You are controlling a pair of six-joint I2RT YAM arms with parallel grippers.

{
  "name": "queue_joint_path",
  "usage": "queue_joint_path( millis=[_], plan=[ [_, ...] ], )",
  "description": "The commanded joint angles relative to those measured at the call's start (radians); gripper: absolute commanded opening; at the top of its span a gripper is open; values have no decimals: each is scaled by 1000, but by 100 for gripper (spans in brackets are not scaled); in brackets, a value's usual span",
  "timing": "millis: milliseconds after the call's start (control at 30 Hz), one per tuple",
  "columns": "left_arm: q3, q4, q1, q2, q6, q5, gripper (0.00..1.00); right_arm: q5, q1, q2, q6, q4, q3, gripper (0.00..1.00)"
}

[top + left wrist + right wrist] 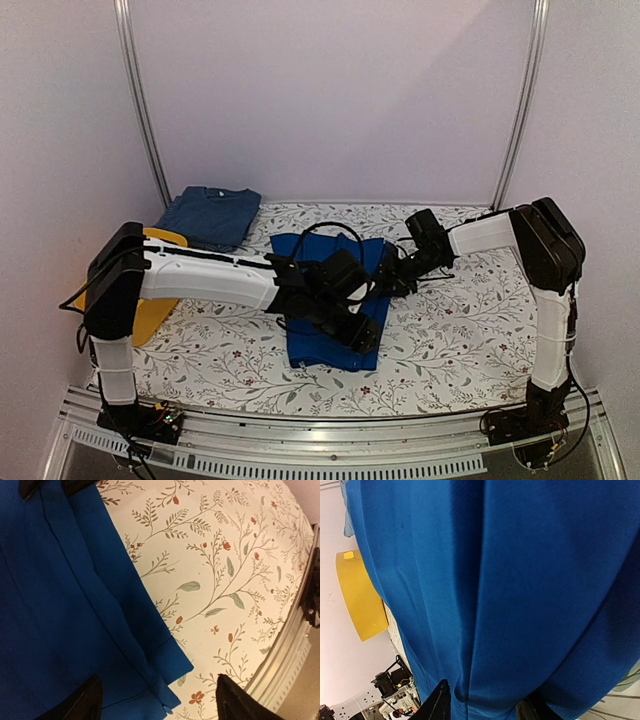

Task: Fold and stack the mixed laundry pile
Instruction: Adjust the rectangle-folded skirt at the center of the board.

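**A:** Top external view first. Where is the laundry?

**B:** A royal-blue cloth garment lies flat near the middle of the floral-printed worktop. From it, a dark navy-teal folded T-shirt sits at about 11 o'clock, near the back edge. A yellow plastic tub is at 9 o'clock, partly hidden under the left arm.

**A:** And the left end effector?

**B:** It hangs over the garment's corner at 5 o'clock. In the left wrist view its jaws stand wide apart, gripping nothing. One finger is over the blue cloth and the other is over bare worktop. The hemmed corner of the cloth lies flat between them.

**A:** The right end effector?

**B:** It is at the garment's edge at about 2 o'clock. In the right wrist view blue cloth fills nearly the whole frame. A long fold runs down into the gap between the two fingers. They sit on either side of that fold, partly apart. I cannot tell whether they are actually pinching it.

**A:** Is anything else visible there?

**B:** The tub shows past the cloth at 9 o'clock, and a sliver of worktop at 4 o'clock.
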Motion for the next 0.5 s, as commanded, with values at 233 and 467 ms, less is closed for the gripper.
queue_joint_path(
  millis=[233, 467],
  plan=[
    [200, -213, -23, 200, -78, -111, 53, 44, -17, 54, -21, -24, 61, 39],
    [229, -195, -23, 173, -41, -104, 4, 21, -17, 57, -31, -29, 93, 12]
  ],
)
